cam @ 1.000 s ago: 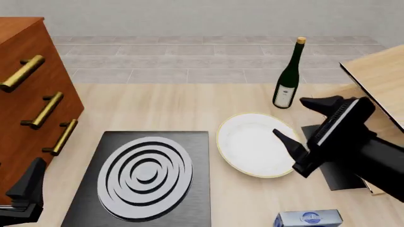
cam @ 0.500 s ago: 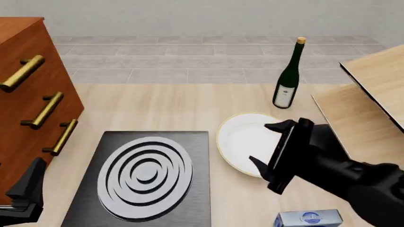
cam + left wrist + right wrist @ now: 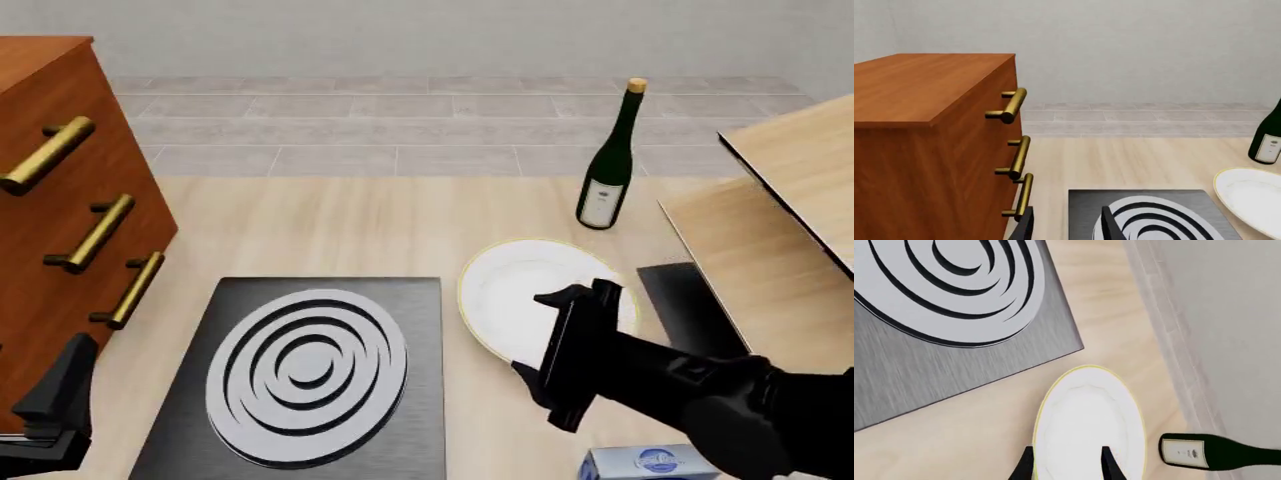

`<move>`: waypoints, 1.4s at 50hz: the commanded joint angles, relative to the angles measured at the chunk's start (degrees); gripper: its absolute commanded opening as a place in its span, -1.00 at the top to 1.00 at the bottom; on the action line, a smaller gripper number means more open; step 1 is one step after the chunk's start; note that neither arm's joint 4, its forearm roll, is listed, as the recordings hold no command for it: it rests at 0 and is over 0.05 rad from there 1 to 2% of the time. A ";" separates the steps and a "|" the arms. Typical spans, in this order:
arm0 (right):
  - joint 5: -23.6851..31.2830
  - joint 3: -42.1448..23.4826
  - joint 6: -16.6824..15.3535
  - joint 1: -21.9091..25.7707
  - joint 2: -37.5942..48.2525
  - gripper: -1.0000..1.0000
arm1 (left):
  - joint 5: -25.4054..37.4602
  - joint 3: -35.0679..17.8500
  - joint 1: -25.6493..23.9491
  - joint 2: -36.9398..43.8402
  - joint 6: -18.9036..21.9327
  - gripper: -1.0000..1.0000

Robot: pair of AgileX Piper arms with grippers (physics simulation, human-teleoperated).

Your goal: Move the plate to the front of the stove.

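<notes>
- Right now the plate [image 3: 514, 290] lies flat on the wooden table [image 3: 360, 235], a little right of centre in the front view, just beside the right edge of the stove [image 3: 310, 375] but not touching it
- The stove fills the lower middle of that frame, its ringed burner [image 3: 307, 360] facing up
- From the lower right of the frame the right gripper [image 3: 550, 335] reaches over the near edge of the plate, its two fingers spread apart; one dark fingertip [image 3: 550, 299] shows against the white of the plate
- In the right wrist view one finger sits at the plate's [image 3: 1087, 425] left rim and the other over the inside of the plate, with white visible between them; whether they actually touch the rim I can't quite tell
- The left gripper [image 3: 54, 405] hangs at the lower left corner of the front view, beside the wooden drawer cabinet [image 3: 60, 190] with its brass handles; in the left wrist view its fingers [image 3: 1109, 227] stand apart with nothing between them
- A dark green wine bottle [image 3: 610, 165] stands upright toward the upper right, beyond the plate and apart from it
- A plain dark mat [image 3: 687, 305] lies right of the plate, partly covered by the right arm
- A small blue-and-white box [image 3: 651, 463] pokes in at the bottom edge, lower right
</notes>
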 commanded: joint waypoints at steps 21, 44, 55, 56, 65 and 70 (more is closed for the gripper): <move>-4.68 -0.11 -2.80 1.28 9.06 -1.00 | 0.00 0.00 -0.01 0.00 0.00 -1.00; -5.94 -3.47 -2.74 1.32 16.23 -1.00 | 0.00 0.00 0.00 -0.02 -0.01 -1.00; -8.13 -2.30 -4.16 0.09 18.11 -1.00 | 0.00 0.00 0.00 0.00 0.00 -1.00; -8.37 -2.14 -4.39 -0.08 18.17 -1.00 | 0.00 0.00 0.00 0.00 0.00 -1.00; -9.81 -1.56 -5.51 -1.18 19.01 -1.00 | 0.00 0.00 -0.01 0.01 0.01 -1.00; -10.64 -0.70 -6.21 -2.06 18.97 -1.00 | 0.00 0.00 0.01 0.00 0.01 -1.00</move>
